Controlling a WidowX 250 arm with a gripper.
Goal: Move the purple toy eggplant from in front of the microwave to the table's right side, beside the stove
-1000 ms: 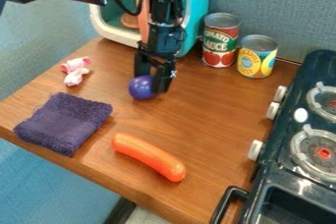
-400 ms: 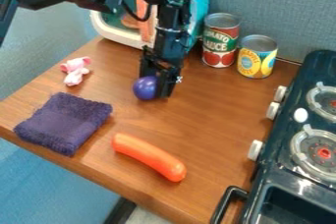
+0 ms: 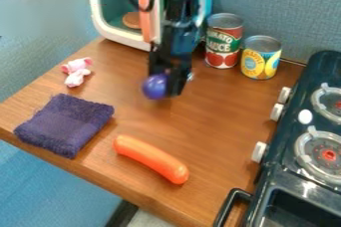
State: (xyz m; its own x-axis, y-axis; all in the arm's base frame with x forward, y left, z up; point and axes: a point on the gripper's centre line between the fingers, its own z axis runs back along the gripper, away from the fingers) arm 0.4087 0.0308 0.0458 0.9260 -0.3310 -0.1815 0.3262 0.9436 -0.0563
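Between fingers, round purple ball (image 3: pixel 154 87).

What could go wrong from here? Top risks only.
1. The purple ball bulges out to one side of the gripper, so it could slip free and roll on the smooth wooden counter.
2. The red can and yellow can stand close by; a wide swing might knock them.

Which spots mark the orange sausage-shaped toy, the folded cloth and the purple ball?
Orange toy (image 3: pixel 151 159): camera view, middle.
Folded cloth (image 3: pixel 65 125): camera view, top face.
Purple ball (image 3: pixel 154 87): camera view, left side.
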